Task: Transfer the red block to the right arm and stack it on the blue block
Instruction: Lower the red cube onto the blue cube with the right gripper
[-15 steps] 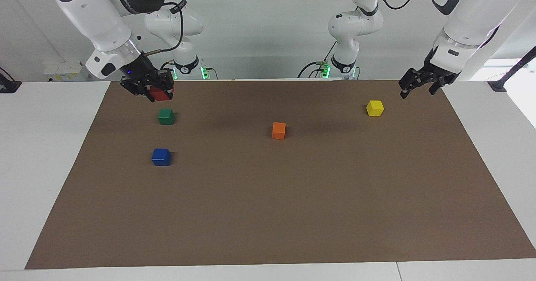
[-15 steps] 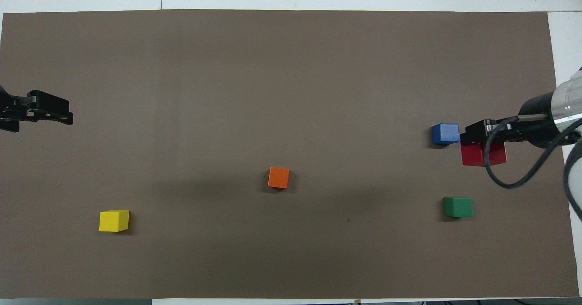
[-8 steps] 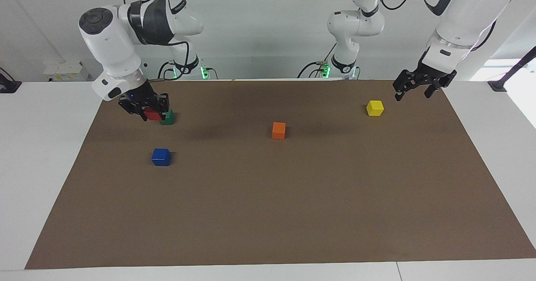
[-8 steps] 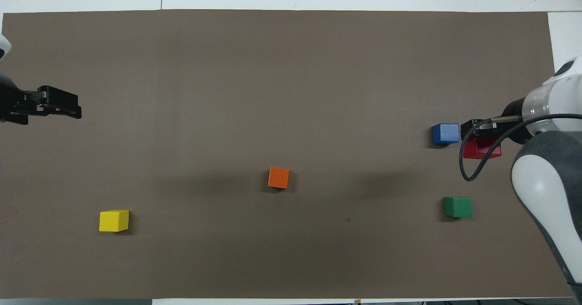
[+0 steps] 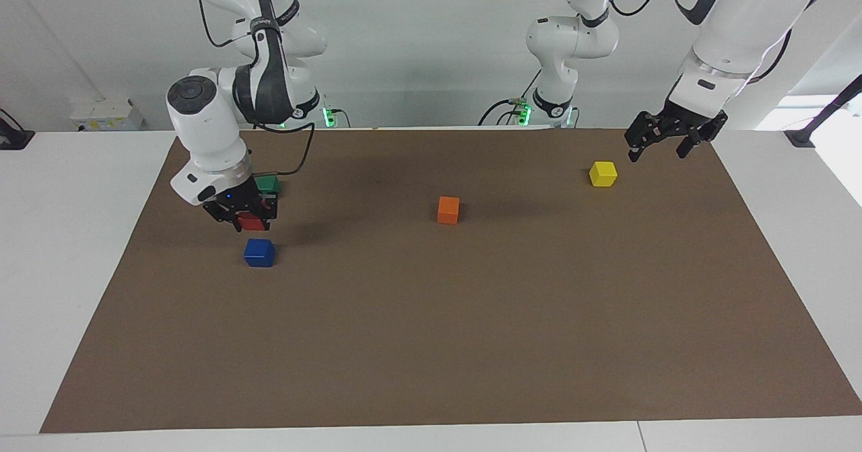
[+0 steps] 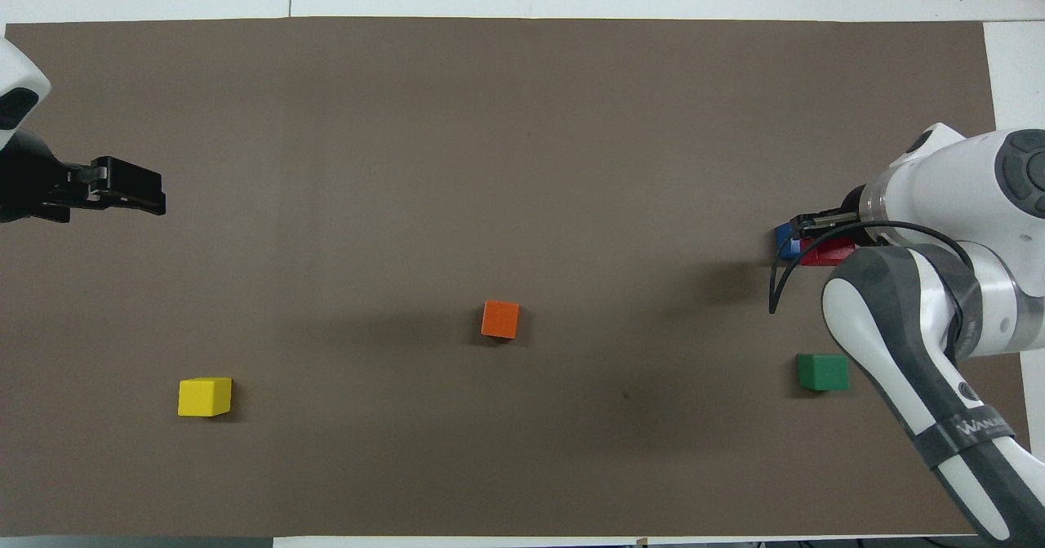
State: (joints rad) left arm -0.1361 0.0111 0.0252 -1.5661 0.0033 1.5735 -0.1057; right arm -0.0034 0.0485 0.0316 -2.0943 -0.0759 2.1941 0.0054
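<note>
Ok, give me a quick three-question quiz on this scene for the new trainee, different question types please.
1. True or false: the red block already rests on the blue block.
2. Which cube lies nearest the left gripper? A) orange cube B) yellow cube C) green cube
3. Fill in: the right gripper is shut on the ___ block.

Key:
1. False. The red block is held just above the blue one, with a gap showing in the facing view.
2. B.
3. Red.
</note>
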